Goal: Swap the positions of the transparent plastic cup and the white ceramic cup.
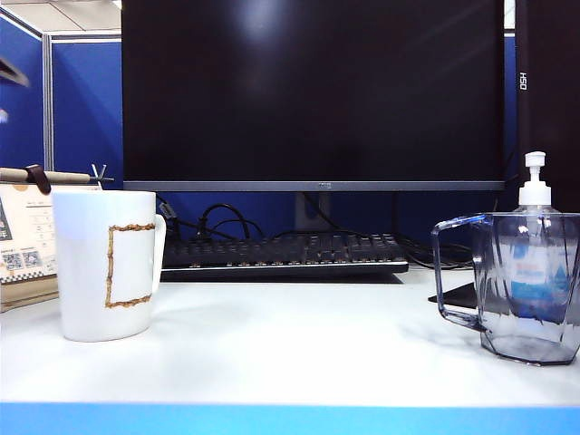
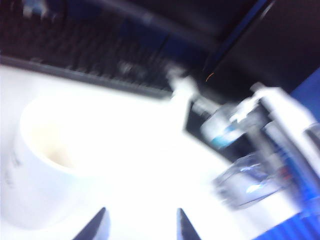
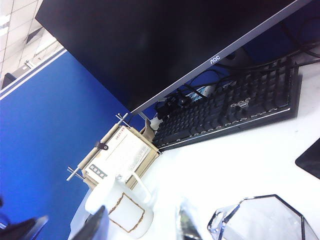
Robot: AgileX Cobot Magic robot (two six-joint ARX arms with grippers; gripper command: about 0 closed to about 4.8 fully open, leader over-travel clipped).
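The white ceramic cup (image 1: 104,263), with a gold-brown rectangle on its side, stands at the table's left. The transparent plastic cup (image 1: 530,285) stands at the right, handle toward the middle. Only a blurred part of one gripper shows, at the left edge of the exterior view. The blurred left wrist view has my left gripper (image 2: 140,225) open above the table, nothing between its fingers; the white ceramic cup (image 2: 45,160) is beside it and the transparent plastic cup (image 2: 250,182) farther off. My right gripper (image 3: 141,225) is open and high above the table, held back from the white ceramic cup (image 3: 122,207) and transparent plastic cup (image 3: 265,220).
A pump bottle (image 1: 535,195) stands right behind the transparent cup. A black keyboard (image 1: 281,254) and a large monitor (image 1: 313,91) fill the back. A desk calendar (image 1: 27,240) stands behind the white cup. Bare white table (image 1: 290,344) lies between the cups.
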